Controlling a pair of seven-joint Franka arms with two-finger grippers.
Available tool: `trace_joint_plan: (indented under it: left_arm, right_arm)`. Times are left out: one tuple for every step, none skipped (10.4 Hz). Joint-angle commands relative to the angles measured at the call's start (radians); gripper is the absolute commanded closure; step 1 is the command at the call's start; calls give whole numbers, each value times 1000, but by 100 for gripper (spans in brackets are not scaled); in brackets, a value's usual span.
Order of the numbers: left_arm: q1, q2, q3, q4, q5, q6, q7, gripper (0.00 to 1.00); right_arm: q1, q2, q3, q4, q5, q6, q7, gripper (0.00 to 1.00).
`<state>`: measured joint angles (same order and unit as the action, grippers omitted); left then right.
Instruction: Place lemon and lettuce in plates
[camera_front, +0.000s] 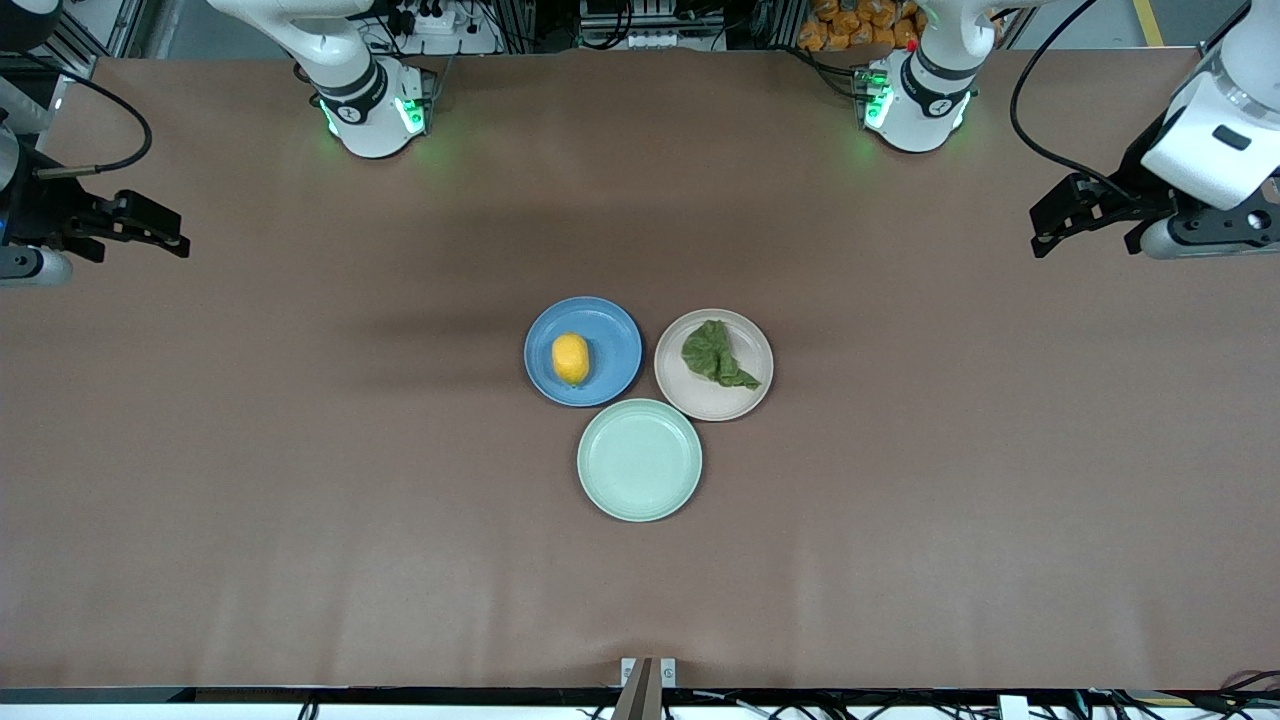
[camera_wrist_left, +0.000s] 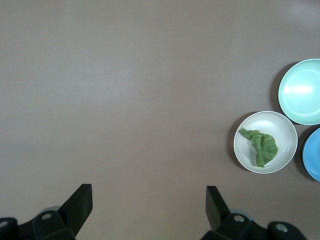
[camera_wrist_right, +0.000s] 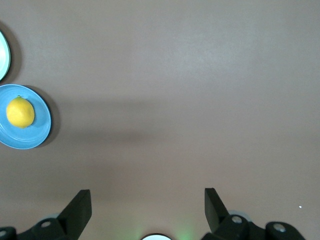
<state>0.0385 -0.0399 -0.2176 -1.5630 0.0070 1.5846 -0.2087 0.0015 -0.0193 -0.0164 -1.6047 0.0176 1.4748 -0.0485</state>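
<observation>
Yellow lemon (camera_front: 571, 358) on blue plate (camera_front: 612, 340), lettuce (camera_front: 716, 355) on beige plate (camera_front: 745, 340) — both hands, right (camera_front: 160, 228) and left (camera_front: 1048, 232), spread, well apart from them.

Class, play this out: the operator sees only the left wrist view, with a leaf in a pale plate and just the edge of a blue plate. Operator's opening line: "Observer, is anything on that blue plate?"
Observer: Yes, the lemon lies on the blue plate.
Operator: Where is the right gripper?
Observer: The right gripper hangs open over bare table at the right arm's end, holding nothing.
Operator: And mine, seen from outside?
Observer: The left gripper is open over the left arm's end, away from the lettuce in the beige plate.
</observation>
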Motion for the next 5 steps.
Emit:
trace_joint_plan:
  left_arm:
    - [8, 5, -2, 37, -9, -2, 25, 0]
    - [8, 3, 3, 37, -10, -3, 25, 0]
    - [9, 3, 4, 37, -10, -3, 26, 0]
    - [11, 3, 6, 37, -10, -3, 25, 0]
    - [14, -1, 7, 37, -9, -8, 25, 0]
  right_arm:
    - [-5, 9, -7, 37, -4, -34, -8, 0]
    - [-2, 10, -11, 48, -4, -36, -7, 0]
    - [-3, 10, -13, 49, -4, -37, -7, 0]
    - [-2, 12, -19, 60, -7, -53, -7, 0]
    - [-2, 15, -22, 72, -7, -66, -7, 0]
